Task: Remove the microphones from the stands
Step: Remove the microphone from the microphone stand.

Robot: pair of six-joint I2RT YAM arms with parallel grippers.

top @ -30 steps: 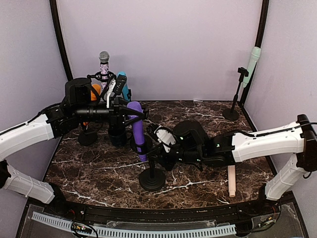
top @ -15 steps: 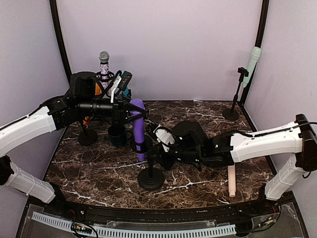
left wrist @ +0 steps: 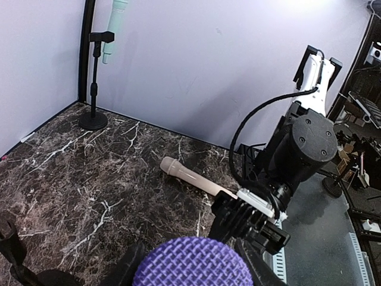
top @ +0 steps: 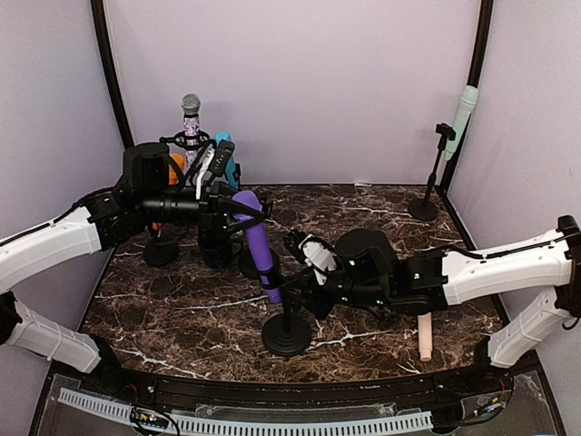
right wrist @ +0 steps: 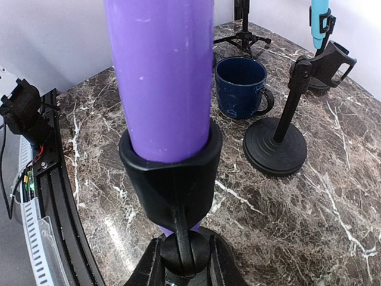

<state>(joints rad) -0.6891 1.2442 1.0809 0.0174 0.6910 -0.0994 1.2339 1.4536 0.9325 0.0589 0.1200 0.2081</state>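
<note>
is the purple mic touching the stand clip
Touching. Right wrist view shows the purple microphone seated inside the black stand clip, which wraps snugly around its body.

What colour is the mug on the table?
The mug is dark blue, clearest in the right wrist view.

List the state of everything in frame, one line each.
purple mesh-headed microphone: tilted, seated in stand clip
black round-base stand: upright, clip occupied
left gripper: shut on microphone head
right gripper: shut on stand pole
beige microphone: lying flat on marble table
mint microphone: clipped in corner stand
dark blue mug: upright
</note>
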